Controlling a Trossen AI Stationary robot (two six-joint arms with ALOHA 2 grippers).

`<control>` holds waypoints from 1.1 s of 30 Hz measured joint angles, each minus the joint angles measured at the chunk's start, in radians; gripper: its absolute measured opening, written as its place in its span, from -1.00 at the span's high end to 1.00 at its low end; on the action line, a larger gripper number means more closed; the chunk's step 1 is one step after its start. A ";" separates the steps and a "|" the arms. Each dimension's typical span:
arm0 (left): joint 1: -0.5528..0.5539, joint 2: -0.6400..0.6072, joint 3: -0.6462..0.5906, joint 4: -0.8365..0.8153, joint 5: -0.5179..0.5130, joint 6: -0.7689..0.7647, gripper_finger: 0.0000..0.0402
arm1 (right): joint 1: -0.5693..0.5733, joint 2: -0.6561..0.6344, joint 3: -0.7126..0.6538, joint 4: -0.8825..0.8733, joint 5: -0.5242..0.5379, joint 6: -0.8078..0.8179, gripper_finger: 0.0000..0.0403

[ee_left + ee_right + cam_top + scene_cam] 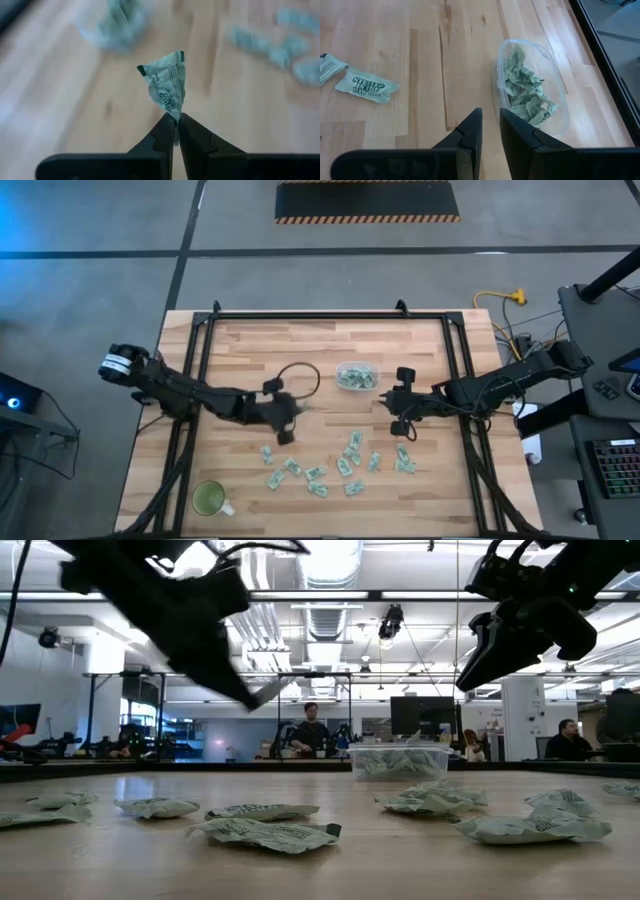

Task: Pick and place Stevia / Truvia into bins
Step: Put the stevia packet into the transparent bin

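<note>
Sachet (pixel 167 85): one pinched in left claw (pixel 176 131); one tub (pixel 532 85).

One crumpled pale-green sachet (pixel 167 90) pinched by a corner between the closed left jaws, clear of the table. Clear tub (pixel 555 75) just ahead of the right jaws, holding crumpled sachets (pixel 525 92). Further loose sachets (pixel 330 470) flat on the table.
</note>
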 joint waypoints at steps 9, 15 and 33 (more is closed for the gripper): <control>0.161 0.077 0.039 0.279 0.043 0.160 0.96 | 0.000 0.000 0.000 0.003 0.000 -0.009 0.72; 0.258 0.225 0.146 0.322 0.140 0.176 0.96 | 0.000 0.000 -0.003 0.008 0.000 -0.013 0.72; 0.422 0.513 0.541 0.025 0.290 0.195 0.96 | -0.001 0.000 -0.016 0.008 0.000 -0.013 0.72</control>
